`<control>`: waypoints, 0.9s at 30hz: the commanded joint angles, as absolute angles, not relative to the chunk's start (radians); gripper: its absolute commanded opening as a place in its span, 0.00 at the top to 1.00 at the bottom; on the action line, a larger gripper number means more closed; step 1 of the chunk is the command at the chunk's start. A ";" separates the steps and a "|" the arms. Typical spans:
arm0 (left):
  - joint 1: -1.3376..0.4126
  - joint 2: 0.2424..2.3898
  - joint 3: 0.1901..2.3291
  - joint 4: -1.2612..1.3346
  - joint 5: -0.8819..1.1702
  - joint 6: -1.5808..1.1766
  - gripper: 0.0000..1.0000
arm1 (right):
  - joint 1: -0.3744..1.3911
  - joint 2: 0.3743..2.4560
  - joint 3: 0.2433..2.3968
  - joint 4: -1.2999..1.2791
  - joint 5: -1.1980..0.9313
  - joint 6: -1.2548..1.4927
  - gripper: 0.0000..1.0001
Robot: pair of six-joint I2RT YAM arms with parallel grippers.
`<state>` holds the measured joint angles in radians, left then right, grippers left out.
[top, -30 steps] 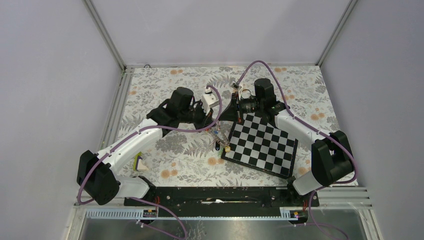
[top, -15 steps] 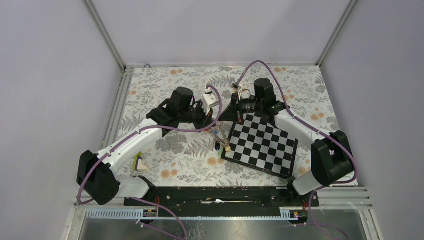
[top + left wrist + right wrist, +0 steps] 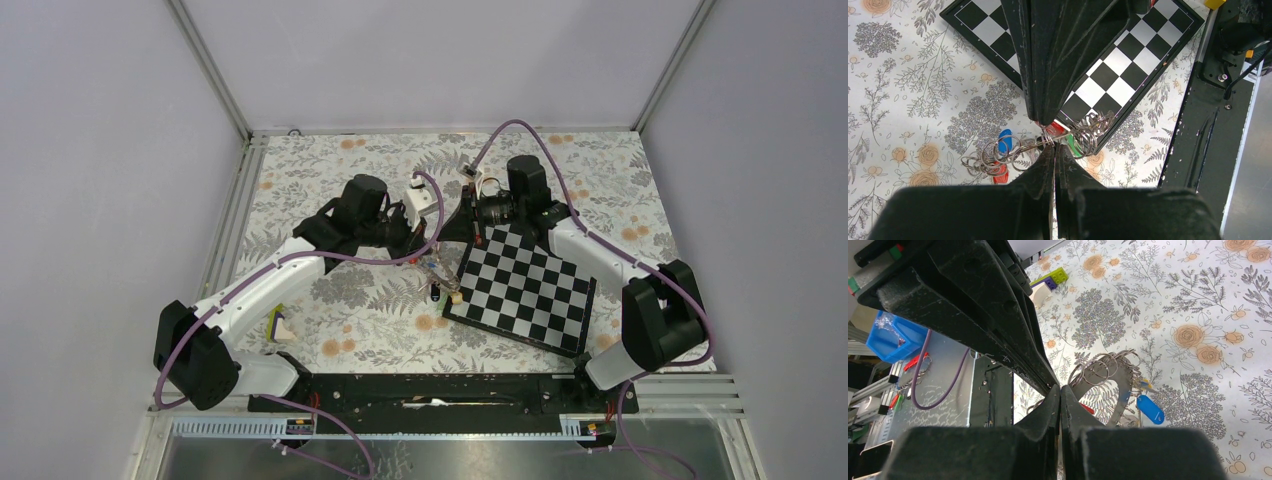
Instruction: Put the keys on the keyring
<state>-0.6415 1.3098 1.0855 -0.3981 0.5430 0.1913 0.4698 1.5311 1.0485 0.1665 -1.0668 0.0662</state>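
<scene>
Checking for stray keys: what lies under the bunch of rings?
The flowered cloth and the chessboard's edge show under the rings; the left gripper covers the middle, hiding anything there.

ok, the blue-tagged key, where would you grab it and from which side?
Probably grip the blue tag across its flat faces at the free rounded end, coming from the floral cloth side, away from the chessboard. That end sticks clear of the ring tangle; the other is threaded into it.
</scene>
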 commanded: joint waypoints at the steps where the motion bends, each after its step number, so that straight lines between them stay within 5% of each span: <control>1: -0.646 1.269 1.086 -0.317 0.598 0.202 1.00 | 0.490 1.545 1.086 0.181 -1.085 0.058 1.00; 27: -0.647 1.267 1.086 -0.317 0.592 0.204 1.00 | 0.491 1.539 1.068 0.161 -1.072 0.021 1.00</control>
